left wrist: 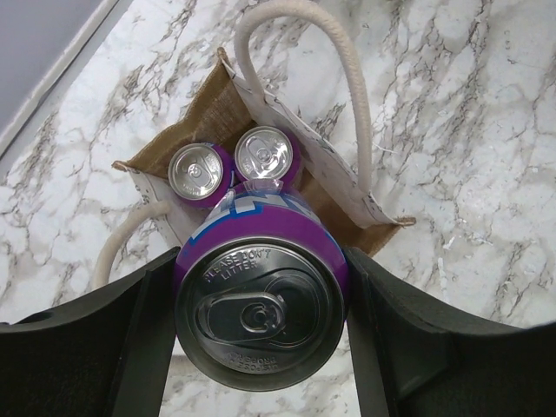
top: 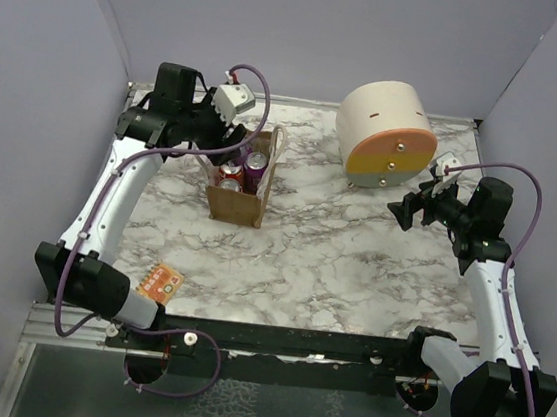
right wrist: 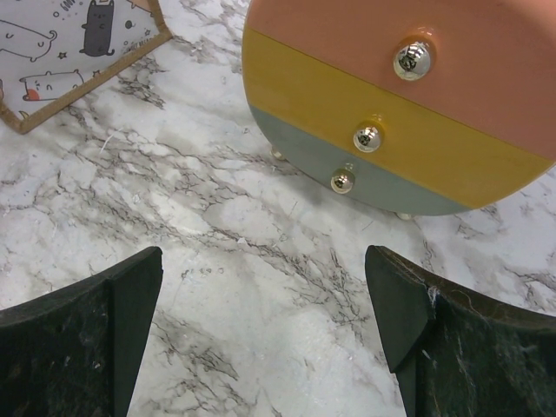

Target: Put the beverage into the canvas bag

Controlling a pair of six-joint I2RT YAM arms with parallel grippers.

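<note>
Beverage can, purple with a silver lid, was the item in hand. In the top external view the left gripper reached over the open mouth of the canvas bag, which stood upright on the marble table. Can tops showed at the bag's opening, though which one was gripped could not be told from there. The right gripper hovered well apart, near the cream cylinder.

From the left wrist, the left gripper had its jaws partly closed, pressed on both sides of the purple can, holding it upright above the canvas bag. At least three more cans already sat inside, under a cream handle.

From the right wrist, the right gripper stood wide open and empty above bare marble, facing the cylinder's banded front.

The step looked like the lowering stage. Next, the can probably needed shifting over the bag's free corner, clear of the seated cans and handles, before descent and release.
</note>
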